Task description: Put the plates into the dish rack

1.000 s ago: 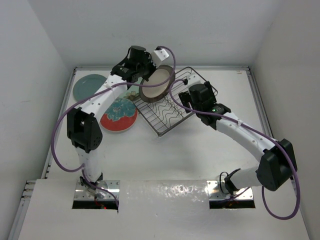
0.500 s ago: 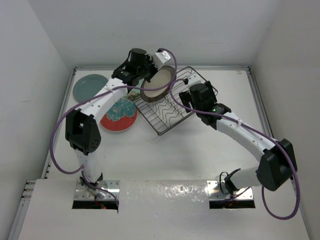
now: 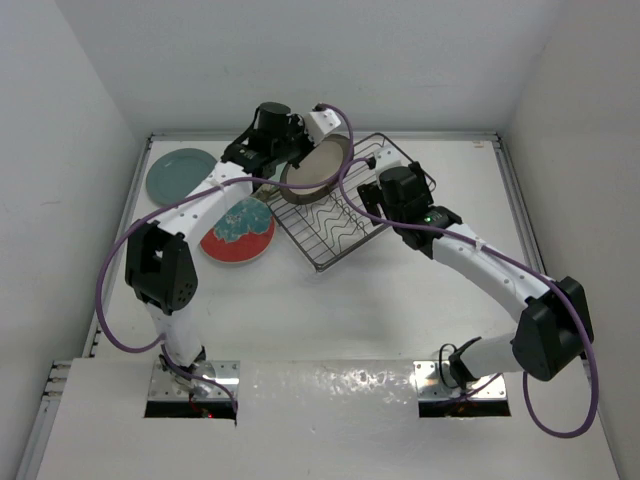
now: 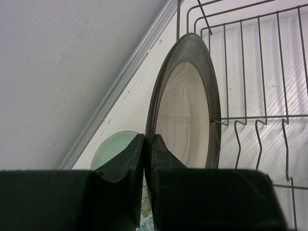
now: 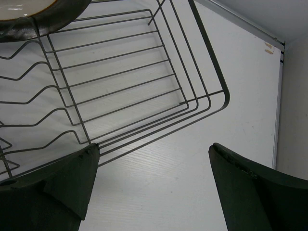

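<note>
My left gripper [image 3: 298, 150] [image 4: 148, 140] is shut on the rim of the glossy cream plate with a brown rim [image 3: 316, 165] [image 4: 185, 106]. It holds the plate tilted on edge over the far left end of the dish rack [image 3: 345, 212] [image 4: 260, 115]. The plate's edge also shows in the right wrist view [image 5: 38, 17]. My right gripper [image 3: 388, 200] [image 5: 154, 147] is open and empty above the rack's right side [image 5: 144, 91]. The dark teal plate [image 3: 180, 172] and the red-rimmed plate [image 3: 238, 231] lie flat left of the rack. The pale mint plate [image 4: 114, 148] lies under my left arm.
The table's raised border [image 3: 500, 140] runs along the back and both sides, with white walls close behind it. The rack sits at an angle, its wavy dividers [image 3: 335, 218] bare. My left arm [image 3: 200, 200] reaches over the flat plates.
My left gripper has turned and shifted slightly toward the front, so the cream plate stands more edge-on over the rack. The right arm has not moved.
</note>
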Controlling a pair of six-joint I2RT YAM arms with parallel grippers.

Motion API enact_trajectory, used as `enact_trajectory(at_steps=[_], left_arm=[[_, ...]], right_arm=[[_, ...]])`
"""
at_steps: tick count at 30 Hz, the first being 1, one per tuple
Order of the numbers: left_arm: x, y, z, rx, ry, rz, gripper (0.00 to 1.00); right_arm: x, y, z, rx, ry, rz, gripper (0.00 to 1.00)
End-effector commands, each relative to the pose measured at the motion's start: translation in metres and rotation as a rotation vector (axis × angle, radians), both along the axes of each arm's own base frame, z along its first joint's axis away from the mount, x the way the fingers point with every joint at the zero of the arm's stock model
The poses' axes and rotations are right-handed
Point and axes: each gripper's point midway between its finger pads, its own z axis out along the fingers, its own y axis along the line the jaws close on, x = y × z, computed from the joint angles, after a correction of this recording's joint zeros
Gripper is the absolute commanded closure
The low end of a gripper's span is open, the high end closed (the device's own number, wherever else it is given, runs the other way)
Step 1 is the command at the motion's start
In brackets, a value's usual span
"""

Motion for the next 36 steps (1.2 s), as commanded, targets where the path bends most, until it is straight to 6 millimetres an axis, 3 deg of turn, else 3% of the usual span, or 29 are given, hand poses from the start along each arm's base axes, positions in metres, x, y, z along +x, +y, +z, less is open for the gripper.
enact_trajectory(at_steps=[1, 4, 8, 10, 13, 15, 17, 20, 23, 26, 31, 32, 36], left_arm=[[-0.013, -0.009, -0.002, 0.005, -0.003, -0.063, 1.00], [-0.026, -0.011, -0.024, 0.029, 0.027, -0.086, 1.00], [-0.029, -0.014, -0.034, 0.004, 0.058, -0.066, 1.00], [-0.024, -0.014, -0.029, -0.020, 0.048, -0.038, 1.00], [0.000, -0.004, -0.001, -0.055, -0.043, 0.087, 1.00], [0.005, -0.007, 0.004, -0.049, -0.042, 0.079, 1.00], [0.001, -0.011, -0.005, -0.049, 0.000, 0.056, 1.00], [-0.019, -0.015, -0.046, -0.067, 0.146, 0.045, 1.00], [-0.033, -0.015, -0.075, -0.078, 0.228, 0.043, 1.00], [-0.038, -0.014, -0.083, -0.091, 0.238, 0.043, 1.00], [-0.025, -0.008, -0.077, -0.090, 0.193, 0.096, 1.00], [-0.021, -0.009, -0.069, -0.097, 0.180, 0.103, 0.96], [-0.012, -0.007, -0.044, -0.126, 0.157, 0.121, 0.60]], right_arm=[[0.011, 0.006, 0.020, 0.033, -0.055, 0.004, 0.06], [0.011, 0.006, 0.019, 0.031, -0.051, 0.005, 0.06], [0.011, 0.006, 0.019, 0.032, -0.048, 0.008, 0.06], [0.012, 0.008, 0.018, 0.033, -0.044, 0.012, 0.06], [0.014, 0.010, 0.021, 0.038, -0.047, 0.017, 0.06], [0.013, 0.011, 0.021, 0.039, -0.046, 0.021, 0.06], [0.014, 0.010, 0.022, 0.038, -0.048, 0.017, 0.06], [0.013, 0.008, 0.022, 0.038, -0.050, 0.007, 0.06], [0.009, 0.006, 0.020, 0.044, -0.052, 0.003, 0.06], [0.006, 0.004, 0.019, 0.066, -0.057, -0.003, 0.06], [0.005, 0.004, 0.016, 0.082, -0.047, -0.010, 0.06], [0.005, 0.004, 0.017, 0.087, -0.049, -0.012, 0.05], [0.004, 0.004, 0.020, 0.096, -0.051, -0.016, 0.05]])
